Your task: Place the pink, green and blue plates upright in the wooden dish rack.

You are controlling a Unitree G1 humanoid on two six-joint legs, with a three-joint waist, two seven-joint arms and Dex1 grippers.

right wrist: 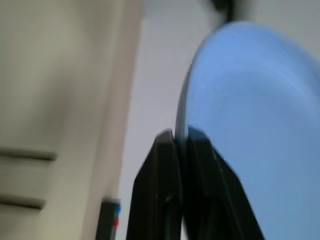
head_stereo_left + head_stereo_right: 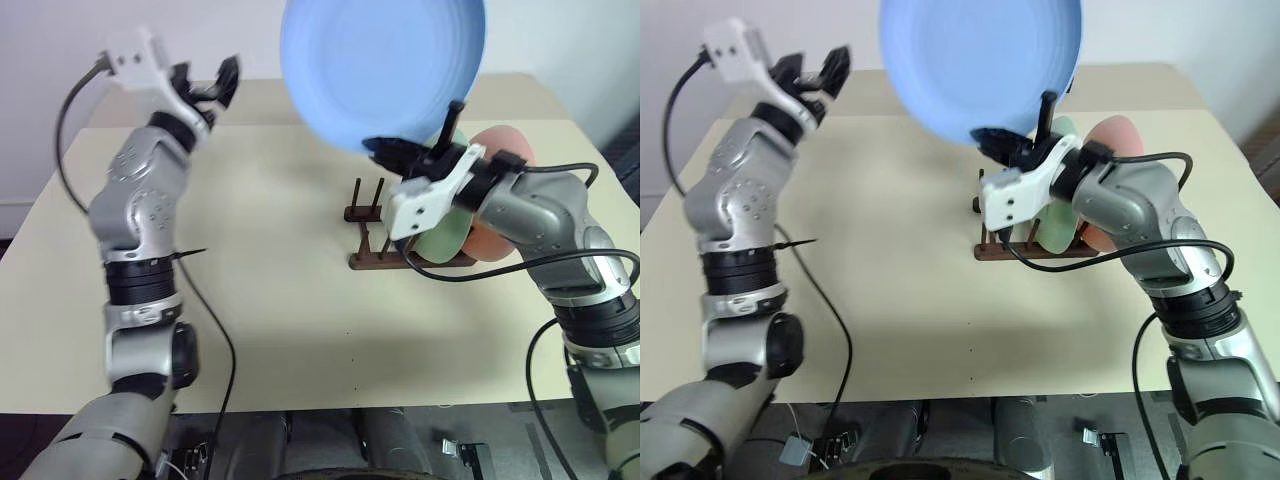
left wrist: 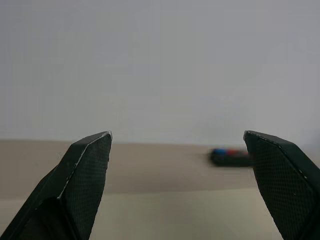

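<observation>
The light blue plate [image 2: 385,65] is held high above the table, tilted, with my right gripper [image 2: 405,150] shut on its lower rim; the right wrist view shows the fingers [image 1: 167,165] pinching that rim [image 1: 250,125]. Below and behind my right arm, the wooden dish rack [image 2: 372,212] holds the mint green plate [image 2: 445,235] and the pink plate [image 2: 500,145] upright, both partly hidden by the arm. My left gripper [image 2: 215,85] is raised at the far left, well away from the plates, open and empty [image 3: 177,137].
The beige table [image 2: 280,300] stretches between my arms, with its front edge near me. Far off, a black box with coloured buttons [image 3: 230,156] lies on a second table. Several free pegs stand at the rack's left end.
</observation>
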